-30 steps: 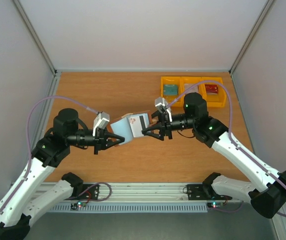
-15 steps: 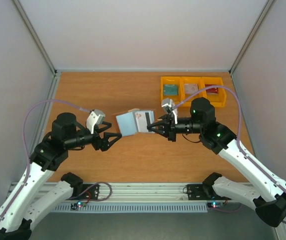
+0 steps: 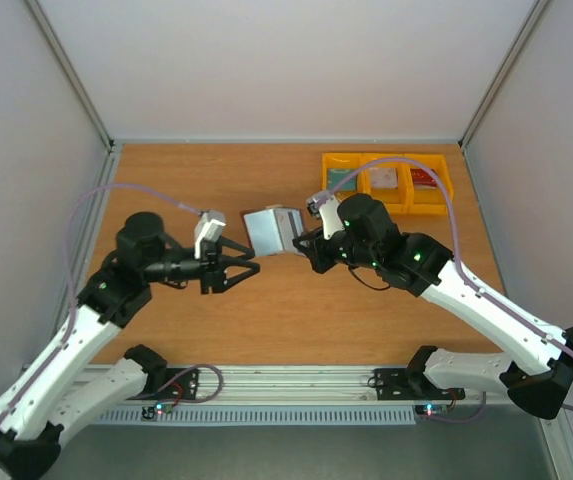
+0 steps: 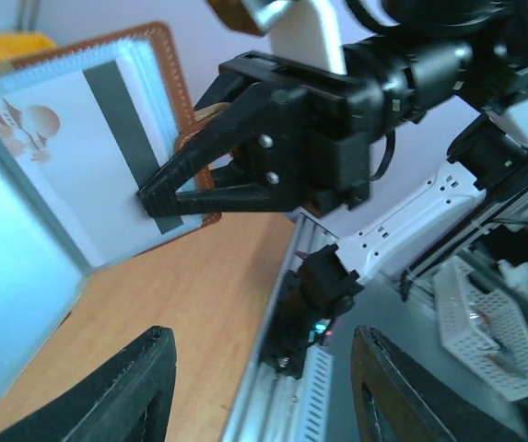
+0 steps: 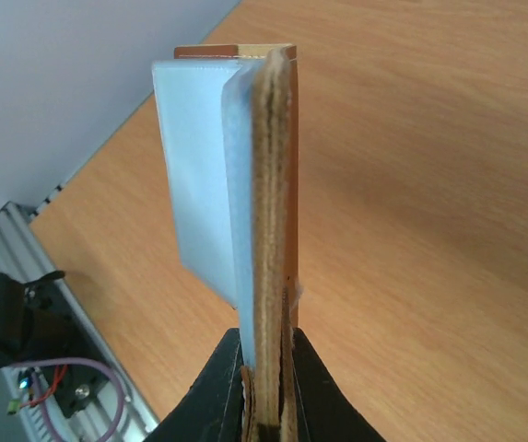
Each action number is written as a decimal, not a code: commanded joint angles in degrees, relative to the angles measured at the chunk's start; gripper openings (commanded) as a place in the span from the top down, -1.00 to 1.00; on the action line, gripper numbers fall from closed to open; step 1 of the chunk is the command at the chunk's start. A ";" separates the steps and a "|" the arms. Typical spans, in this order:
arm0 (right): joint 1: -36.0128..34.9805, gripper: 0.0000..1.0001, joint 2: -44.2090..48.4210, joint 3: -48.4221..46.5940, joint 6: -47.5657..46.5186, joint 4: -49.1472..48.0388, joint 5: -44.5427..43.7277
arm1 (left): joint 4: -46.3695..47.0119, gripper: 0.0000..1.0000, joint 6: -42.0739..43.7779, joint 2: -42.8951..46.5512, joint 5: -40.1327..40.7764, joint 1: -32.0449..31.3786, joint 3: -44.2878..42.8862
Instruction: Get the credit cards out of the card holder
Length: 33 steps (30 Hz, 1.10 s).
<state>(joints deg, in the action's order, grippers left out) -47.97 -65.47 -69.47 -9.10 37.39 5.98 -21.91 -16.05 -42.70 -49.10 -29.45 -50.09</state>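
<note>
Mid-frame, the right pincer (image 3: 301,240) is clamping one edge of the opened card holder (image 3: 269,232), holding it off the worktop (image 3: 166,180) with its striped whitish card (image 4: 70,157) facing the left pincer (image 3: 249,262), which is hanging half open and empty just to its lower left

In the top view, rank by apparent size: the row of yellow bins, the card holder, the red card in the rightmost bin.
1. row of yellow bins
2. card holder, held off the table nearer the camera, so somewhat flattered
3. red card, clearly smallest
</note>
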 commanded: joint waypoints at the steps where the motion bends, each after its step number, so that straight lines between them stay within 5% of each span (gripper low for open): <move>1: -1.87 0.97 1.15 -0.62 -2.92 -4.20 6.10 | 9.43 -0.07 -10.17 -4.85 -0.12 -3.21 -1.66; 11: -2.04 0.98 4.58 4.72 -6.76 -17.14 34.34 | 8.11 0.21 -11.33 -4.44 6.28 -2.57 1.29; 18: -2.04 0.98 7.09 6.34 -9.87 -18.82 41.34 | 9.57 0.14 -11.49 -3.27 5.15 -1.31 1.89; 23: -2.04 0.98 5.68 6.51 -9.61 -20.22 41.95 | 14.75 0.43 -10.03 -3.44 -4.28 -2.68 1.29; 27: -2.04 0.98 6.01 7.16 -10.01 -21.30 41.04 | 14.12 0.98 -9.72 -2.44 -6.40 -2.98 1.68; 33: -1.72 0.87 6.33 7.28 -10.45 -20.27 39.26 | 15.51 0.99 -10.31 -0.72 -9.52 -3.36 3.28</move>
<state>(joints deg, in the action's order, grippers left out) -48.82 -59.24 -62.26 -17.52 20.14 42.87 -10.26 -26.33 -43.88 -55.42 -32.01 -48.40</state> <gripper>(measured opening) 0.080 0.019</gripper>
